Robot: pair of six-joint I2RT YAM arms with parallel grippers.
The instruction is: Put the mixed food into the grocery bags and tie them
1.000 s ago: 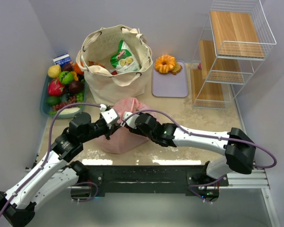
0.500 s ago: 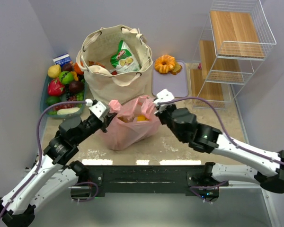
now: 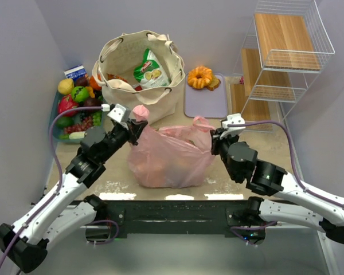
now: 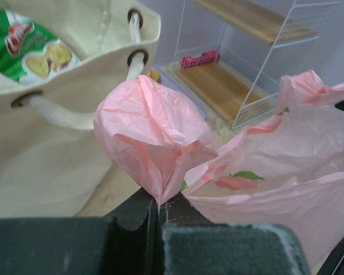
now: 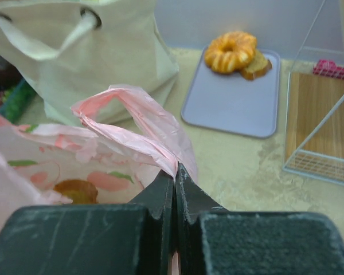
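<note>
The left gripper (image 3: 134,126) was clamped shut on one handle of the pink plastic bag (image 3: 169,160) at the bag's 10 o'clock, close in front of the canvas tote (image 3: 132,94). The right gripper (image 3: 214,139) pinched the other handle at 2 o'clock, with the bag's top drawn wide between them. Bare table (image 3: 275,150) lay open at the bag's 2 o'clock up to the wire shelf rack (image 3: 275,74), and the ring cake (image 3: 200,77) sat on the lavender tray (image 3: 206,102) at 1 o'clock.
</note>
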